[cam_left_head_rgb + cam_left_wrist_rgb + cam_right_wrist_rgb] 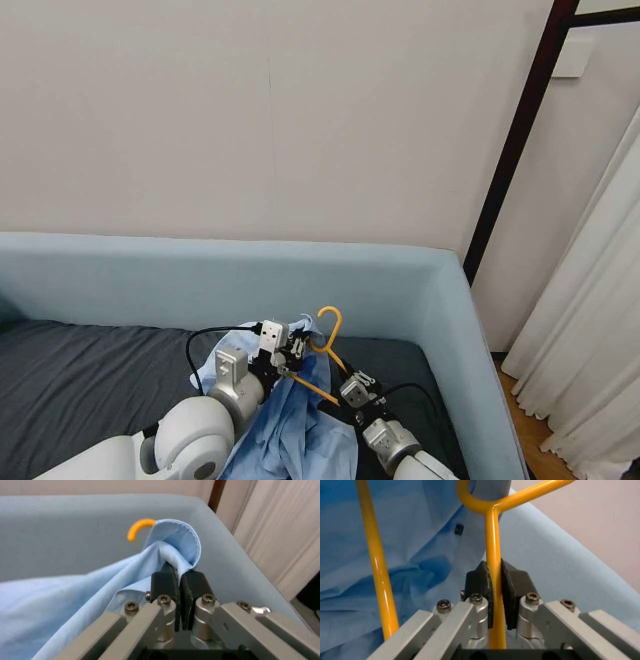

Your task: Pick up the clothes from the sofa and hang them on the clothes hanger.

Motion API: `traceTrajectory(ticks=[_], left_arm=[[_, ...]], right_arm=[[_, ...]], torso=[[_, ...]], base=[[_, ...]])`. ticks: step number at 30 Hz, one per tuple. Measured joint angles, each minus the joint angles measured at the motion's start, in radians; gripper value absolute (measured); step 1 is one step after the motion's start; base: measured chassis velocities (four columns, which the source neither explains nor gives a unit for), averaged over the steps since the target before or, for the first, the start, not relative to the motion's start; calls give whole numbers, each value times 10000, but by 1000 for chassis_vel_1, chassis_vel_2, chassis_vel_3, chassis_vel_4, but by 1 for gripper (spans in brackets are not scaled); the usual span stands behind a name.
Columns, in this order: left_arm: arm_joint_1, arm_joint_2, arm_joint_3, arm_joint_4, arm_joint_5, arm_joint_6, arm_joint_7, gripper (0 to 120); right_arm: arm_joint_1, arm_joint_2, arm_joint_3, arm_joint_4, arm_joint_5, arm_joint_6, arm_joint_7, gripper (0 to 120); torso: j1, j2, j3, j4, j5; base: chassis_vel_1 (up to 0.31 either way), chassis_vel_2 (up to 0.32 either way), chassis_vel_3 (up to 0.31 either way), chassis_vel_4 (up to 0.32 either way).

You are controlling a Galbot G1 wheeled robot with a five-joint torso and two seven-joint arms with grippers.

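Observation:
A light blue shirt [300,425] hangs bunched over the sofa seat, between my two arms. My left gripper [296,352] is shut on its collar; the left wrist view shows the black pads [165,585] pinching the fabric fold [172,547]. A yellow hanger [328,350] rises beside the collar, hook uppermost [139,527]. My right gripper [346,388] is shut on the hanger's shoulder bar [493,555], and a second yellow bar [375,562] lies against the shirt [420,540].
The sofa has a dark grey seat [80,380] and pale blue back and arm [450,330]. A plain wall stands behind. A dark door frame [515,140] and white curtains [590,350] are to the right.

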Motion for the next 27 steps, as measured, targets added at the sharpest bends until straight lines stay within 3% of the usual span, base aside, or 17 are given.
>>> traceTrajectory(ticks=[16, 22, 27], left_arm=[[-242, -353, -304, 876, 337, -281, -99, 0], [-139, -245, 259, 365, 191, -238, 232, 0], [285, 116, 221, 159, 411, -245, 366, 0]], right_arm=[[-907, -439, 131, 899, -787, 387, -484, 5], [-667, -381, 221, 901, -167, 145, -318, 5], [-576, -453, 464, 1078, 94, 99, -248, 5]], torso=[[0, 1, 0, -3, 0], [-1, 0, 1, -4, 0], [0, 1, 1, -1, 0]], base=[[0, 0, 0, 0], [0, 0, 0, 0], [0, 0, 0, 0]])
